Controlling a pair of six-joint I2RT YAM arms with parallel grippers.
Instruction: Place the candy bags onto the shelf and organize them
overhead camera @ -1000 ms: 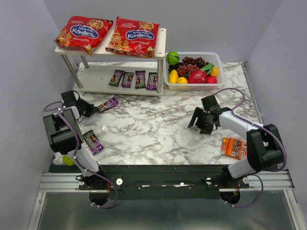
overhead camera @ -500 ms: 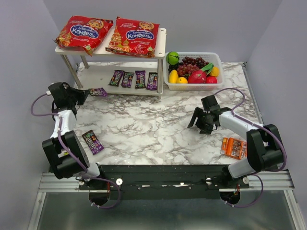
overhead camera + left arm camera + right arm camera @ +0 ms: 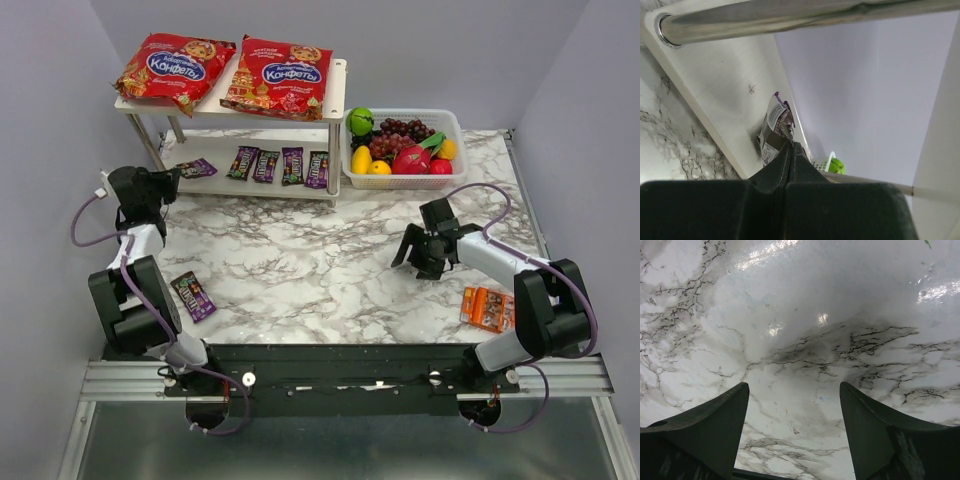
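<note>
Honestly, the small dark packet (image 3: 775,127) is the one to watch. It's pinched by just its near end in the left hand (image 3: 790,149), jaws clamped tight on the wrapper. It sits over the left end of the lower board (image 3: 715,80) of the shelf (image 3: 335,95), close to the edge and skewed against the row of four packets (image 3: 266,165) further along. Let go right there and I reckon it could hang off the edge or slide down onto the desk (image 3: 330,260). The metal leg (image 3: 790,15) is right by that hand too, so a sloppy pull-out could knock the shelf and jiggle the two red bags (image 3: 175,68) up top. The left one looks to overhang a bit. Right hand (image 3: 425,255) hovers wide over bare marble, holding nothing. A loose packet (image 3: 193,296) waits on the desk.
</note>
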